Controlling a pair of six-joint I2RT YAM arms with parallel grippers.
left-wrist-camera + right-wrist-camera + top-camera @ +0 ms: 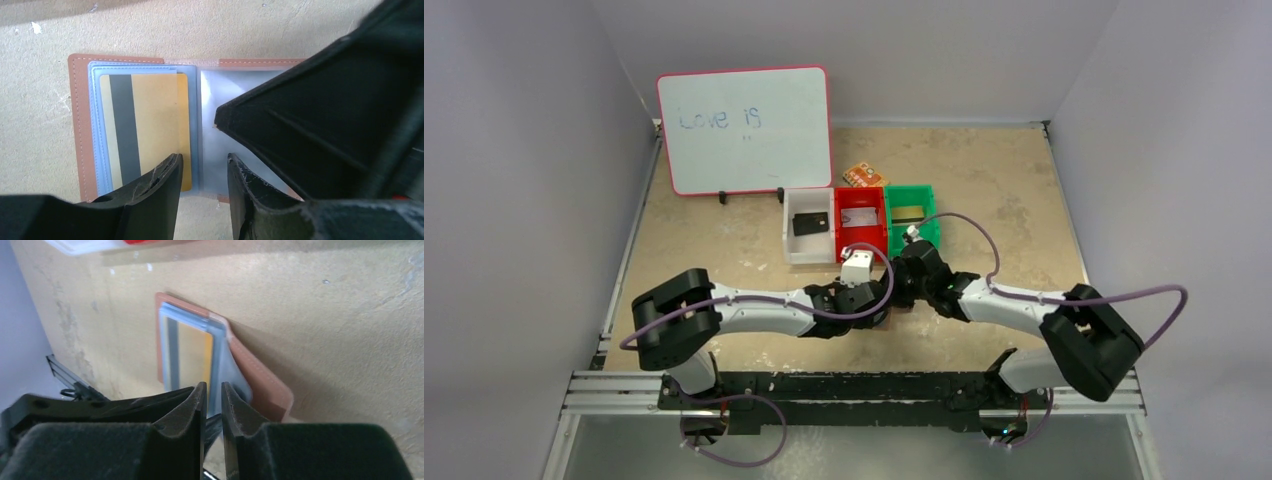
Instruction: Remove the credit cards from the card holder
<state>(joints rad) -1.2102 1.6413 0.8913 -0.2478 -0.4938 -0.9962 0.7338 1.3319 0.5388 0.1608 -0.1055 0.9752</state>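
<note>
Card holder (195, 120) open in wrist views; overhead, seemingly hidden.

The right tool (214, 388) — fingers nearly together — hangs over the open card holder (265, 385), a yellow card (194, 355) showing.

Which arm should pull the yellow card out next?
Probably the left. The left tool hangs partly open right at the near edge of the yellow card, while the right tool sits over the card holder's other, clear page.
</note>
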